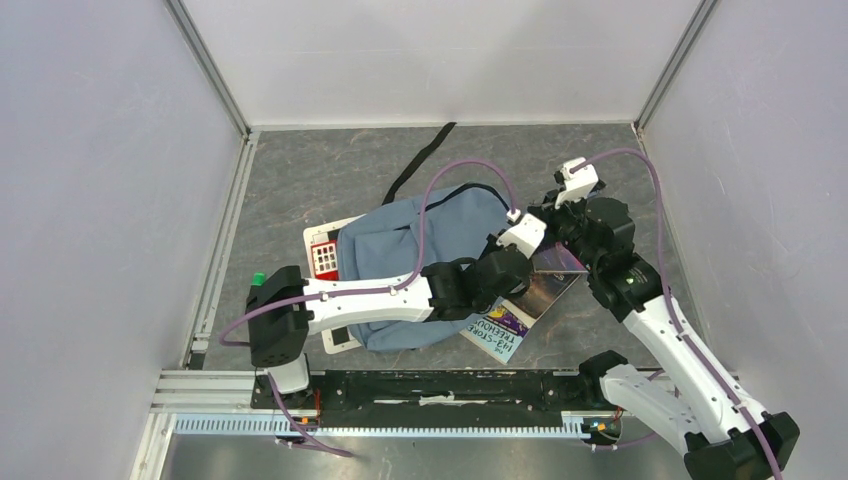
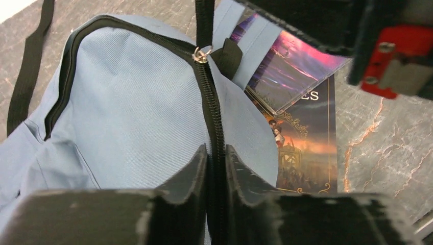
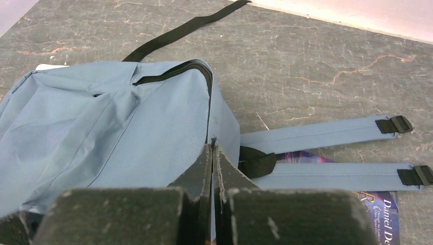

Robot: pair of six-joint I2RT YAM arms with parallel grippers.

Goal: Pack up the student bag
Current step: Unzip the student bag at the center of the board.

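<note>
1. We are seeing the bag (image 1: 380, 250) lying with its top end raised near the middle of the bench (image 1: 300, 170), between the two arms and partly under the left arm.
2. Its black zip (image 2: 208, 102) is running over the rounded top. The teeth are meeting in the stretch below a small metal ring (image 2: 200, 54).
3. Two blue shoulder straps (image 3: 316, 135) are lying side by side, stretching out flat from the bag.
4. A long black strap (image 1: 425, 155) is trailing from the bag towards the far wall.
5. The left tool (image 2: 217, 150) is sitting low over the bag with its fingers only narrowly apart. The zip is running into the gap between them, and we cannot tell whether they are pinching it.
6. The right tool (image 3: 212, 148) is pressing its fingers together, tips touching the bag's edge partway along the zip. We cannot tell whether anything thin is caught there.
7. A purple book (image 2: 291, 71) is poking out from under the bag and lying on a dark book (image 2: 306, 148).
8. A teal book (image 1: 495, 335) is lying just beside them, nearer the arm bases.
9. A white card (image 1: 322, 255) with a red panel is showing at the bag's opposite side, partly beneath it.
</note>
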